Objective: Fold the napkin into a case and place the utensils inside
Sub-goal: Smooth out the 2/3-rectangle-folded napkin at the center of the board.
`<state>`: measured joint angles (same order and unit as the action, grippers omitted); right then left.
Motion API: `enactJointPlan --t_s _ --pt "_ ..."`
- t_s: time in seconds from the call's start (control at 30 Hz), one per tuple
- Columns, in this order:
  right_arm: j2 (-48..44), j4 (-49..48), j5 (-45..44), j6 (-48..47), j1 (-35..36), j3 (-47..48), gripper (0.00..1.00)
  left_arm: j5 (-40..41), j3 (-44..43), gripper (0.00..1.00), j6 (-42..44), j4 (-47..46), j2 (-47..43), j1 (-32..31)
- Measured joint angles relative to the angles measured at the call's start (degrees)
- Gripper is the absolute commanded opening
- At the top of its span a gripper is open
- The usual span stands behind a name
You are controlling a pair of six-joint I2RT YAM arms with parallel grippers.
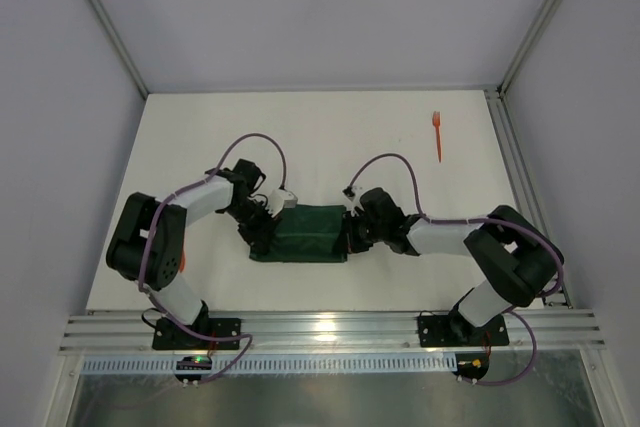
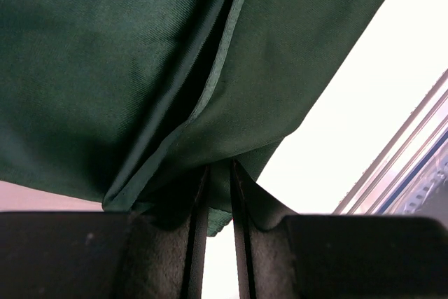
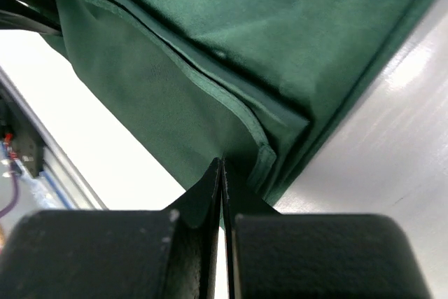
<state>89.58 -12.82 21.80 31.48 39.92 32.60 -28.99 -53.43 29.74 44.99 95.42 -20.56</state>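
Observation:
The dark green napkin (image 1: 305, 232) lies folded into a narrow rectangle on the white table, between my two grippers. My left gripper (image 1: 262, 232) is at its left end. In the left wrist view the jaws (image 2: 219, 169) stand a little apart, with a hemmed edge of the napkin (image 2: 105, 68) hanging loosely in the gap. At the right end, my right gripper (image 1: 350, 232) is shut. Its tips (image 3: 222, 162) pinch a folded corner of the napkin (image 3: 280, 33). One orange fork (image 1: 437, 135) lies far back right, away from both grippers.
A metal rail (image 1: 330, 327) runs along the table's near edge, just behind the arm bases. Another rail (image 1: 515, 177) borders the right side, and white walls close in the back and the left.

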Motion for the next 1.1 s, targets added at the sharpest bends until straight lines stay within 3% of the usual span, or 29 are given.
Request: enactJointPlan --t_s 0.33,0.67,1.1 --pt "-1.97 3.21 -2.71 -2.89 8.52 6.49 0.04 -0.04 -0.07 0.19 -0.83 -0.09 0.09 -0.02" --pt "6.58 -3.87 0.37 -1.05 8.24 4.98 0.04 -0.07 -0.13 0.21 -0.52 0.11 -0.26 -0.07" --pt "6.88 -7.96 1.95 0.63 7.08 3.06 0.04 -1.73 -0.57 0.24 6.05 6.64 -7.85 -0.04"
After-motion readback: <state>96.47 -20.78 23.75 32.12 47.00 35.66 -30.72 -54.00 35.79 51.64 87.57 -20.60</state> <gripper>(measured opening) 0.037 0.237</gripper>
